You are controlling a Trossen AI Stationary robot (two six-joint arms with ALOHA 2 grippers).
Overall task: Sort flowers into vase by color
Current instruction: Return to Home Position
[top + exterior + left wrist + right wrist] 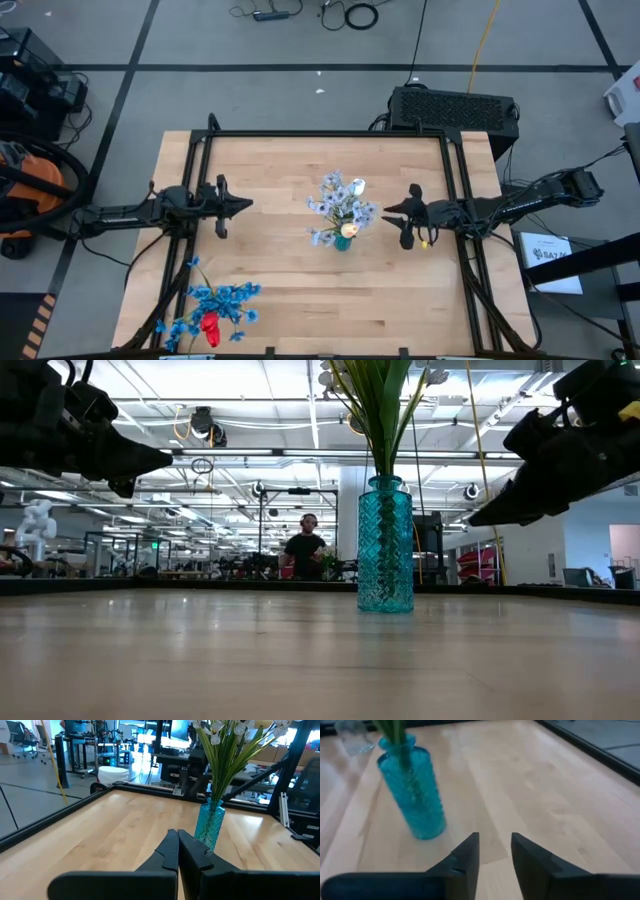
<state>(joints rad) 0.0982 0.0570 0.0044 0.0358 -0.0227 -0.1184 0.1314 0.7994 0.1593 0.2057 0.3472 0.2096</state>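
Observation:
A teal glass vase (342, 241) (385, 545) (414, 795) stands mid-table. Green stems stick into it, bearing pale grey-blue sprays (338, 205) (220, 730) and a cream-white tulip (349, 230). Bright blue sprays (222, 300) and a red tulip (210, 328) are at the table's near-left corner; I cannot tell whether they lie flat or stand in something. My left gripper (246, 205) (176, 840) hovers shut, left of the vase. My right gripper (390, 211) (495, 845) hovers open, right of the vase and pointing past it.
A clear glass vessel (352, 737) shows beyond the teal vase in the right wrist view. A black frame (320, 134) runs along the table's far and side edges. Bare wood lies between each gripper and the vase. A person (305, 550) stands far behind the table.

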